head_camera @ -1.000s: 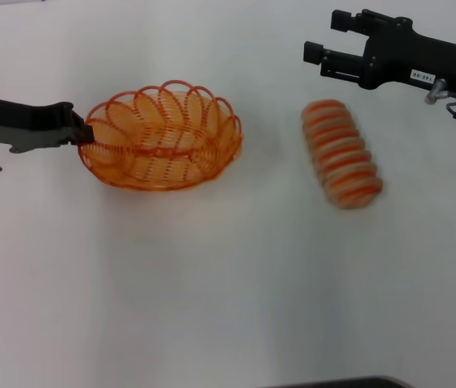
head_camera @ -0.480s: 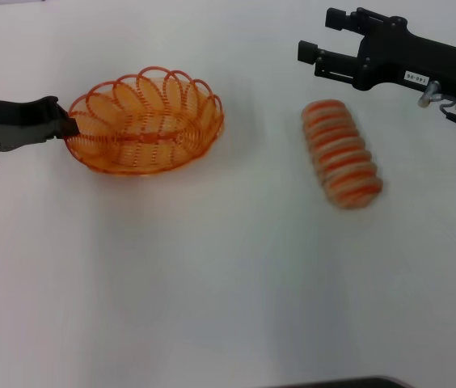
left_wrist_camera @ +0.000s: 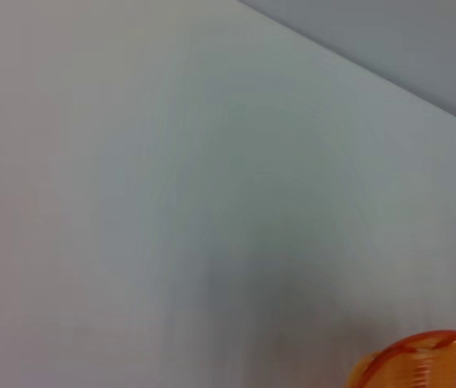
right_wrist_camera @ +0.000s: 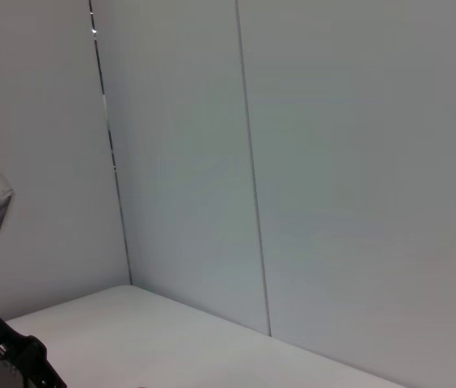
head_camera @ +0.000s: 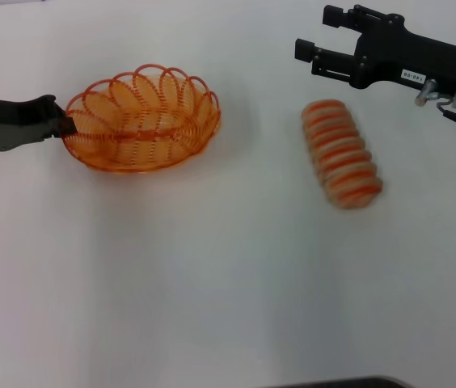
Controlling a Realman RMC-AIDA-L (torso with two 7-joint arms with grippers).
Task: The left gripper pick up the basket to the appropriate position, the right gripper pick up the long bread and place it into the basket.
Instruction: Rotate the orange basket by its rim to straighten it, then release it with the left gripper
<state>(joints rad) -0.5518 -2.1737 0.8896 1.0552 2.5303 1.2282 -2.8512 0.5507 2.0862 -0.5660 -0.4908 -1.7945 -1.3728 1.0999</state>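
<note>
The orange wire basket (head_camera: 141,120) sits at the left of the white table, and my left gripper (head_camera: 65,126) is shut on its left rim. A small piece of that rim (left_wrist_camera: 422,364) shows in the left wrist view. The long bread (head_camera: 341,153), tan with orange-red stripes, lies on the table to the right, well apart from the basket. My right gripper (head_camera: 318,34) hangs above and behind the bread's far end. It is open, with nothing between its fingers. The right wrist view shows neither the bread nor the basket.
The white tabletop (head_camera: 212,283) stretches bare between the basket and the bread and toward the front. A dark edge (head_camera: 341,382) shows at the front. Grey wall panels (right_wrist_camera: 293,162) fill the right wrist view, with a black arm part (right_wrist_camera: 6,356) low in it.
My left gripper has drawn the basket leftward and a little farther back. The right gripper has drifted slightly left. The bread has not moved.
</note>
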